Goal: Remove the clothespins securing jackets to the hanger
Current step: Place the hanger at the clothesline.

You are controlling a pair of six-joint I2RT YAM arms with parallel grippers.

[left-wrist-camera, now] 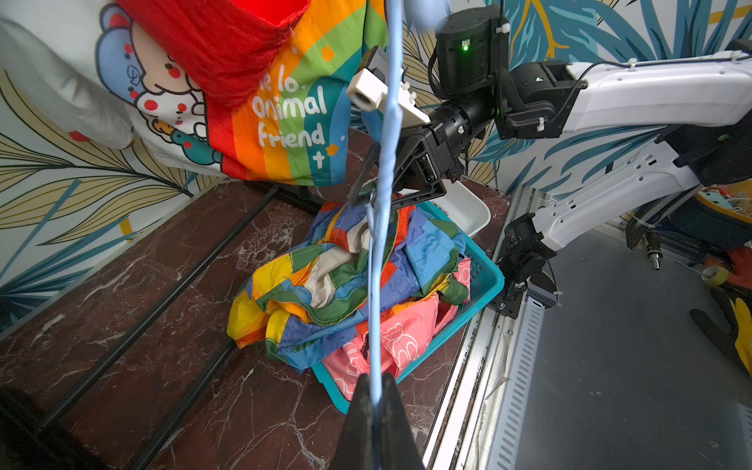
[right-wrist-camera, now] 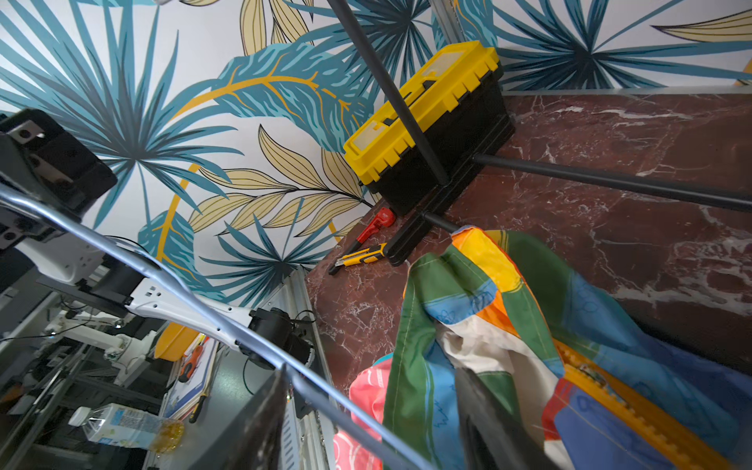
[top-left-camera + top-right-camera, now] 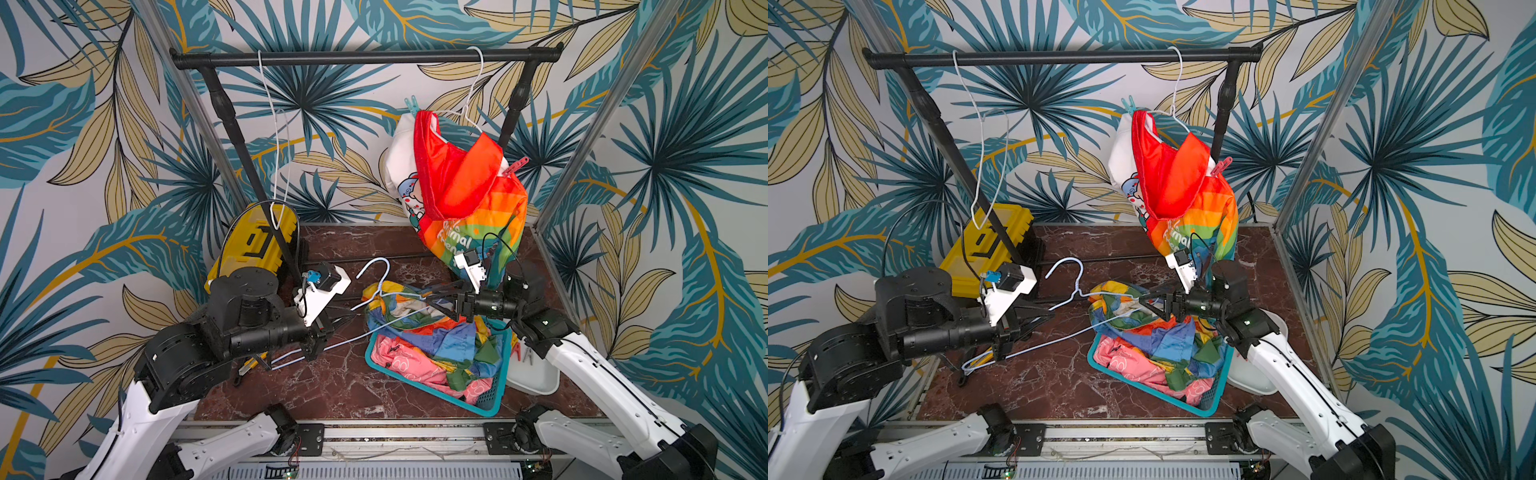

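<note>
Near right on the marbled surface [image 3: 332, 382], a slotted teal plastic basket [image 3: 484, 409] holds crumpled thin jackets [image 3: 436, 332]. The left hand [image 3: 351, 312] is clamped on a pale-blue wire hanger [image 3: 374, 266]. The right hand [image 3: 428, 296] has its jaws apart astride that wire. Far right, a red-hooded jacket [image 3: 457, 174] hangs pegged by a teal clothespin [image 3: 411, 104] and a pink clothespin [image 3: 517, 164].

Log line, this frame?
left gripper: shut on light-blue wire hanger | right gripper: open at hanger | rainbow patchwork jacket: heaped on teal plastic basket

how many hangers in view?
3. Empty hanger at the rail's left; white hanger at its right, carrying the red-hooded jacket; blue hanger clamped in the left gripper. Others could be hidden.
</note>
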